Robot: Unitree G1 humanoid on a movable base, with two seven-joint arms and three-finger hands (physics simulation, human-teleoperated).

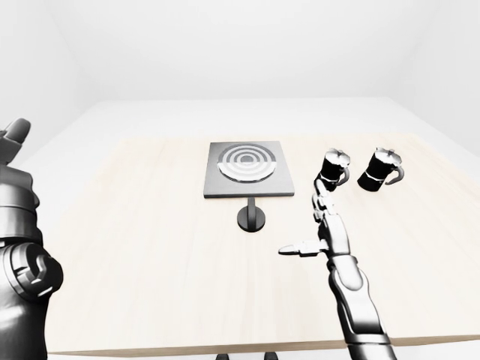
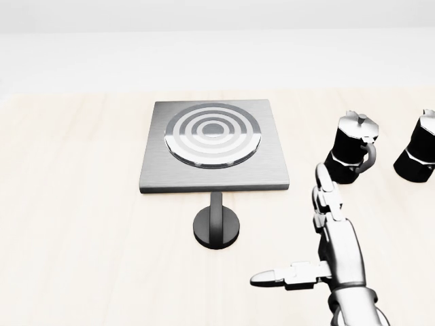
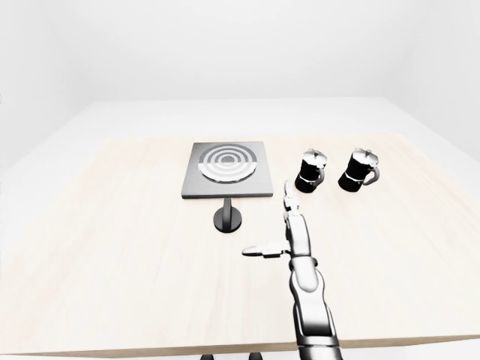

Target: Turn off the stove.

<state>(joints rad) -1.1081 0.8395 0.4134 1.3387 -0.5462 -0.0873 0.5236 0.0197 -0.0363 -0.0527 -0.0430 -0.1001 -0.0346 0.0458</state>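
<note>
The stove (image 2: 214,146) is a grey square plate with a ringed round burner, lying on the light wooden table (image 2: 75,204). Its black round knob (image 2: 216,226) sits just below the plate's lower edge, joined to it by a short stem. My right hand (image 2: 291,229) is open to the right of the knob and slightly lower, not touching it. Its fingers (image 2: 325,197) stretch toward the top of the view and its thumb (image 2: 272,276) points left. My left arm (image 1: 19,247) rises at the left edge of the left-eye view, far from the stove, with its hand mostly out of frame.
Two black moka pots (image 2: 353,156) (image 2: 418,156) stand to the right of the stove, just beyond my right fingertips. The table's near edge (image 1: 225,350) runs along the bottom of the left-eye view. White floor and walls surround the table.
</note>
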